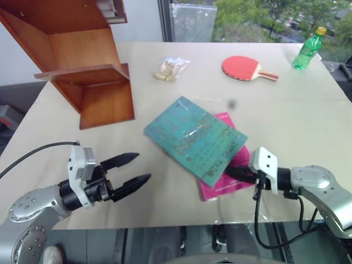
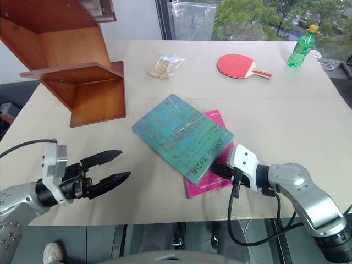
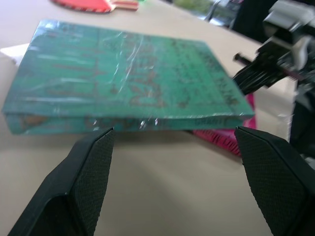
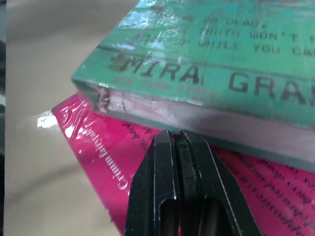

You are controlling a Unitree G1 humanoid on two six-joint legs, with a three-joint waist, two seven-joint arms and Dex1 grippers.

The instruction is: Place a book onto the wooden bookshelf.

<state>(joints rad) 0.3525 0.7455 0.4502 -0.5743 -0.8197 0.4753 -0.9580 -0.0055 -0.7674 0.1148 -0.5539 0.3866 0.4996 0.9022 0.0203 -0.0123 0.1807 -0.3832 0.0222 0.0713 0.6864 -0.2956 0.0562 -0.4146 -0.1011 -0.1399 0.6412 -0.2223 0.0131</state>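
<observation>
1. The two head views looked forward and down over the table (image 1: 308, 126), taking in the wooden bookshelf (image 1: 82, 71) at far left.
2. The left wrist view sat low, near the table, facing the book (image 3: 128, 83) edge-on.
3. The right wrist view was closer still, at the book's corner above the pink book (image 4: 113, 147).
4. All views shared both books.

Beige table (image 1: 308, 126) in daylight; window (image 1: 247, 19) at 1 o'clock, trees outside; white wall (image 1: 140, 22) at 12.
</observation>
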